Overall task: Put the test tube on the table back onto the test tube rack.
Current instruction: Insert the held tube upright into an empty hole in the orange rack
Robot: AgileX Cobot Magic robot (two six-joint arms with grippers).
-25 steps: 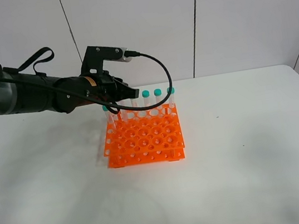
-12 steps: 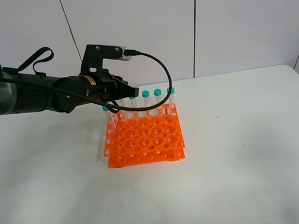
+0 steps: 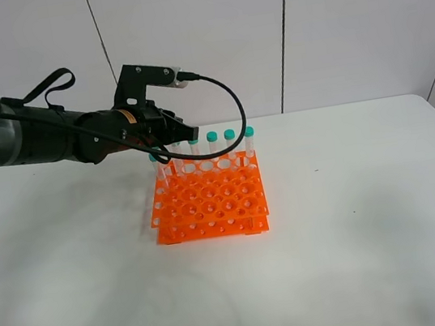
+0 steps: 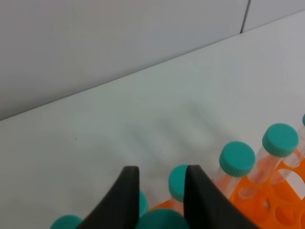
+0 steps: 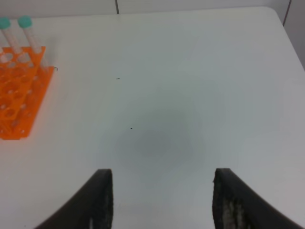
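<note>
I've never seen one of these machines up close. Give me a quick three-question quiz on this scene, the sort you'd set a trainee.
1. True or false: the right arm's jaws are clamped on a tube.
2. The caps of the tubes standing in the test tube rack are: A red, B teal, C black.
3. Which arm reaches over the rack, and what sits between its jaws?

Key
1. False: they stand open over the table, with nothing between them.
2. B.
3. The left arm; a teal-capped test tube sits between its jaws.
</note>
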